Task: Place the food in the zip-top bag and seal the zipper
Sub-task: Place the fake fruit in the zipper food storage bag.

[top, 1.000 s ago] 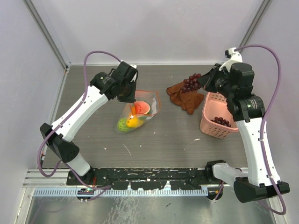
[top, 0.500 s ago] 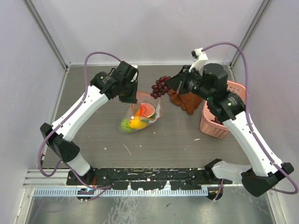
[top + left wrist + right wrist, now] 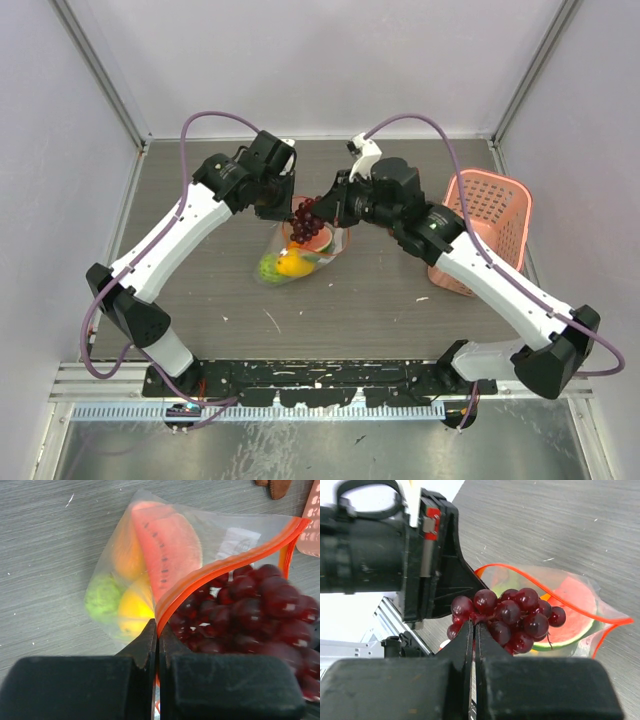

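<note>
**Grapes at the open mouth, bag held by one lip**

From above: grape bunch (image 3: 306, 218) pinched in the right gripper (image 3: 318, 212), hanging over the upper, open end of the zip-top bag (image 3: 300, 255). Left gripper (image 3: 283, 208) just beside it on the left, clamped on the bag's rim. Bag on the bench (image 3: 380, 300), long axis slanting from the mouth at upper right to the closed end at lower left. Red-pink slice (image 3: 318, 240), yellow-orange fruit (image 3: 290, 264) and lime-green ball (image 3: 265, 266) already inside. Pink basket (image 3: 480, 215) well apart to the right.

Left wrist: jaws shut tight on the zipper (image 3: 225, 565), lifting one lip so the mouth gapes. Grapes just right of the jaws, partly behind the raised orange-red strip. Cannot tell whether past the rim or merely above it.

Right wrist: jaws closed hard on the bunch's near side, berries bulging beyond the tips, over the gap. Slice showing through the plastic beneath them.

Judgement: probably a short descent along the bag's axis toward the lower left, then release, with the right arm as mover and the left as holder. Some risk of berries snagging the lip. Sealing not yet begun.
</note>
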